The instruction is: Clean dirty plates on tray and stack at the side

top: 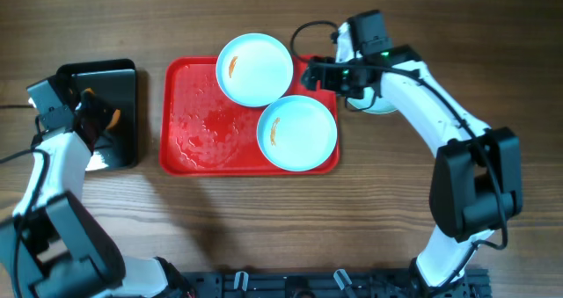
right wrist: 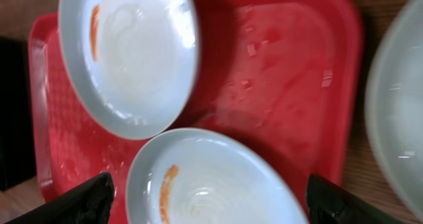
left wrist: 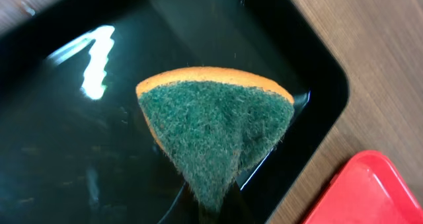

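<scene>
Overhead shows 2 orange-smeared pale plates on the red tray.

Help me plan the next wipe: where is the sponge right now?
Overhead, the sponge sits far left, pinched in the left gripper over the black tray, beside the red tray.

On my left, close to the left edge of the wooden desk, lies a glossy black tray. It is rectangular with rounded corners, and its long sides run toward the far edge. Its bottom throws back a bright streak of light. Over it I see a sponge with an orange body. Its dark green scouring face is turned up to me, wide at the top and narrowing to a point below. Whether it touches the tray's bottom I cannot tell. The desk's brown grain runs left to right.
</scene>
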